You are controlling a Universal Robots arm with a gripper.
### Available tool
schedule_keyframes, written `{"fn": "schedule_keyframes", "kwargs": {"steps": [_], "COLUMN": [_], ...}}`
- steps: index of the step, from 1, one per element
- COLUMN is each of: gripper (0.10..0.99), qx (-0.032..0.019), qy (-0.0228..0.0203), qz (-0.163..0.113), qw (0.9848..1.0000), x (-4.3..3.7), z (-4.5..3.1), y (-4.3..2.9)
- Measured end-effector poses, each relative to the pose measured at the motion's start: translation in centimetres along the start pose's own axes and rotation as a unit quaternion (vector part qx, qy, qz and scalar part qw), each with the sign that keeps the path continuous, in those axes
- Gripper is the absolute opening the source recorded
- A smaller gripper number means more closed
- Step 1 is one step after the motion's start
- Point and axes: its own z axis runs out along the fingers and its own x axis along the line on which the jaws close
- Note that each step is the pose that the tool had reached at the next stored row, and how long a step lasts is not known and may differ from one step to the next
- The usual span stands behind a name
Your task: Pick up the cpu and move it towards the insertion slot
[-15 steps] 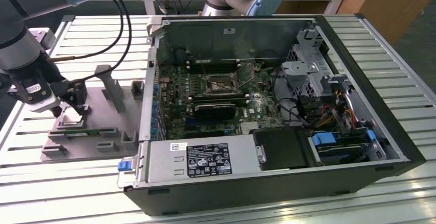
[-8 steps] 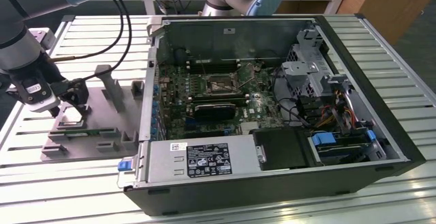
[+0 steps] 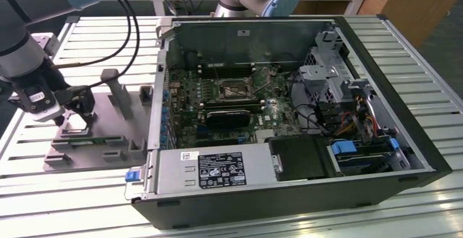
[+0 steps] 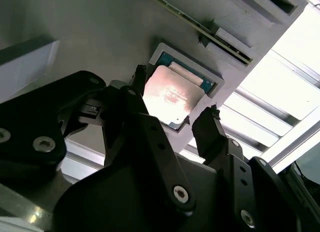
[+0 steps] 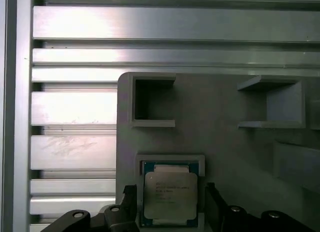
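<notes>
The cpu (image 5: 170,194), a flat silvery square with a thin pale rim, lies in a shallow square pocket of the grey fixture plate (image 5: 225,152). In both wrist views my gripper (image 4: 175,94) hangs just above it. One black fingertip (image 4: 141,74) stands on each side of the chip, with small gaps, so the gripper is open. In the exterior view the gripper (image 3: 72,116) is low over the plate (image 3: 108,108), at that view's left. The insertion slot (image 3: 233,90), a shiny square frame with a dark centre, sits on the motherboard inside the open computer case.
A green memory stick (image 3: 90,139) lies on the fixture plate near the gripper, among raised grey holders (image 3: 116,91). The case wall (image 3: 155,86) stands between the plate and the motherboard. A black heatsink block (image 3: 230,120) sits below the socket. Cables (image 3: 119,10) hang from the arm.
</notes>
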Motion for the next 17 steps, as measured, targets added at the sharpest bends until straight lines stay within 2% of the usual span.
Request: {"fn": "schedule_keyframes", "kwargs": {"steps": [8,17], "gripper": [0.647,0.647], "qx": [0.0000,0.0001], "qy": [-0.0002,-0.0002], "qz": [0.000,0.000], "qw": [1.0000,1.0000], "x": [0.04,0.04], "z": [0.84,0.90], "y": [-0.03,0.05]}}
